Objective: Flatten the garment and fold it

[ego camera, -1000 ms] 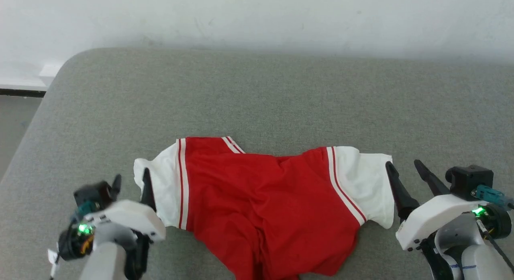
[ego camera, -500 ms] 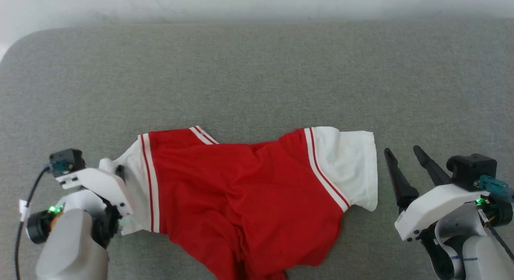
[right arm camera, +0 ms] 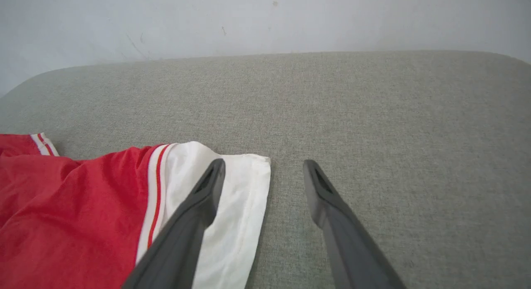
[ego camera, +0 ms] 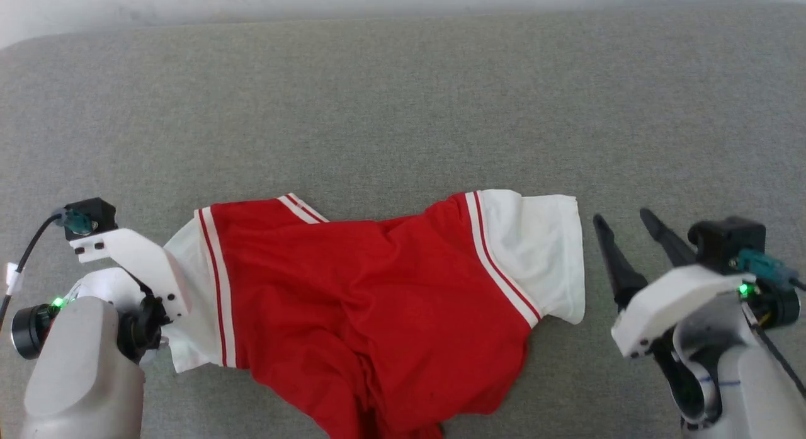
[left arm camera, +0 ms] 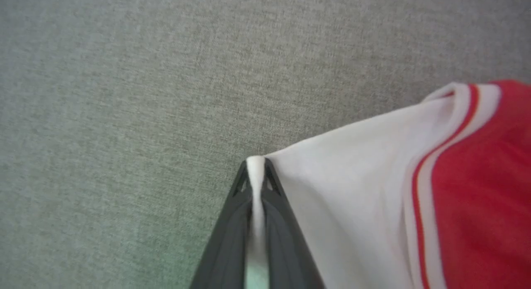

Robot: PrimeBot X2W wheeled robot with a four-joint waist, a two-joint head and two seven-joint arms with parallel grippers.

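One garment (ego camera: 378,313) sleeve in left tool (left arm camera: 256,169)

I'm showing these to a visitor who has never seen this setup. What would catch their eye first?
The red garment with white sleeves stands out, lying rumpled at the near middle of the grey padded surface. The left gripper is shut on the edge of its left sleeve; the right gripper stands open beside its right sleeve.

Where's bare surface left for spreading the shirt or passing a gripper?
Free: the grey surface beyond the garment, up to the wall. Crowded: the near edge, where the left gripper pinches one sleeve and the open right gripper is beside the other.
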